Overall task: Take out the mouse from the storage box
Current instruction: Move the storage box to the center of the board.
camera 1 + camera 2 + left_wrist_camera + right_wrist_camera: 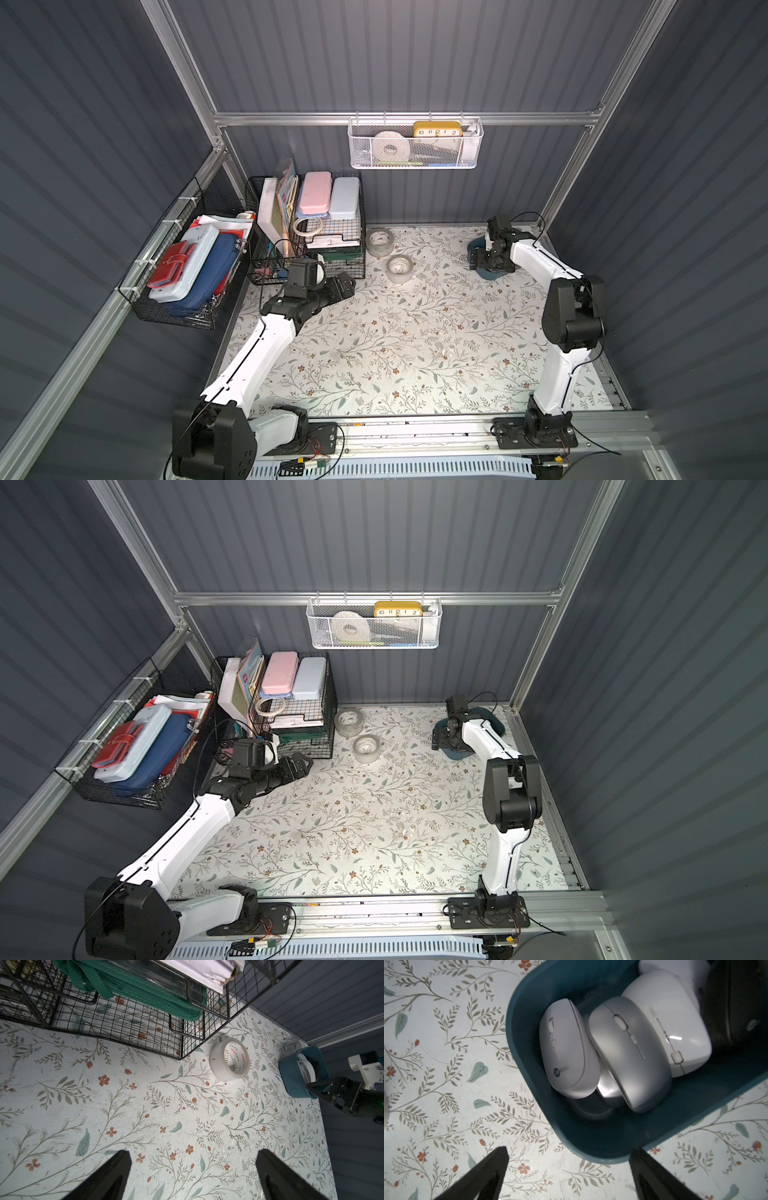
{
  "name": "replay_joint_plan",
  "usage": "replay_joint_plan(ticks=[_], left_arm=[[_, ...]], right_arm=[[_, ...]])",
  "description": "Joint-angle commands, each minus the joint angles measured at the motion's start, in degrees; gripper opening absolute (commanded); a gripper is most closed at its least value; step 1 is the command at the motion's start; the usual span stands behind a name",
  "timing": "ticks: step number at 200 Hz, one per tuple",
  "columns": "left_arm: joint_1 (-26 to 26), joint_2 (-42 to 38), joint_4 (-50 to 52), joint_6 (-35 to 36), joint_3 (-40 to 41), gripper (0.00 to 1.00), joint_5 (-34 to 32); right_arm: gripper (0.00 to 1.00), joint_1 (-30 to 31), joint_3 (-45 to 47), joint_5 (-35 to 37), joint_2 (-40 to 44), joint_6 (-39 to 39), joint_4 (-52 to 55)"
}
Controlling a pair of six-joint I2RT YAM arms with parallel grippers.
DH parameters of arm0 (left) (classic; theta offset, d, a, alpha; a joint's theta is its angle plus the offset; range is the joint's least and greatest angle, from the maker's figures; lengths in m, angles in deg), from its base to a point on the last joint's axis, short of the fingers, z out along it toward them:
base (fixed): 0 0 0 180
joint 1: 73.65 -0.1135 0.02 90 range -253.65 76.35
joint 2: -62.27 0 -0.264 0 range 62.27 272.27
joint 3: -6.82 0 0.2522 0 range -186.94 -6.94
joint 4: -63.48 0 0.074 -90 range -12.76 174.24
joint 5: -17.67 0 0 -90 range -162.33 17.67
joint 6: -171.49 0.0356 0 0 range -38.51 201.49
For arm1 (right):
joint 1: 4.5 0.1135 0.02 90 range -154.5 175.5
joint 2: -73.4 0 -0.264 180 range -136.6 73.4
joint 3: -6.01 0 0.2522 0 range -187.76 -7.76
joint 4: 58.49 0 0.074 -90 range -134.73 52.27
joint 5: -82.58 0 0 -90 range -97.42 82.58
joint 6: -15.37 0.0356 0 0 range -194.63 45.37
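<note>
Plainly, right pincer (571, 1152) was held spread apart over storage box (591, 1142), nothing gripped, white mouse (566, 1049) and silver mouse (631, 1053) were packed touching inside, box was set at far right corner of worktop (415, 332), left pincer (193, 1153) was spread too, empty.

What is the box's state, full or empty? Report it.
Full: the right wrist view shows the box packed with a white mouse, a silver mouse and a glossy mouse.
</note>
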Motion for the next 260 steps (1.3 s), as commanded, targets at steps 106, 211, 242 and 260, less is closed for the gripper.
replay_joint_plan(ticks=[106,211,242,260], left_arm=[[0.32,0.42,-0.6,1.26,1.45,0.99,0.16],[0.36,-0.08,-0.67,1.23,2.72,0.99,-1.45],[0.36,-0.65,-0.55,1.29,3.09,0.99,-2.14],[0.32,-0.82,-0.31,1.27,3.32,0.99,-2.81]], right_arm=[[0.81,6.57,-4.76,-3.91,-6.82,-3.23,2.56],[0.63,18.3,2.69,-5.21,-3.13,-0.94,1.71],[0.62,22.24,7.11,-5.21,-0.51,2.74,-0.17],[0.62,25.06,9.18,-7.17,0.92,5.29,-1.79]])
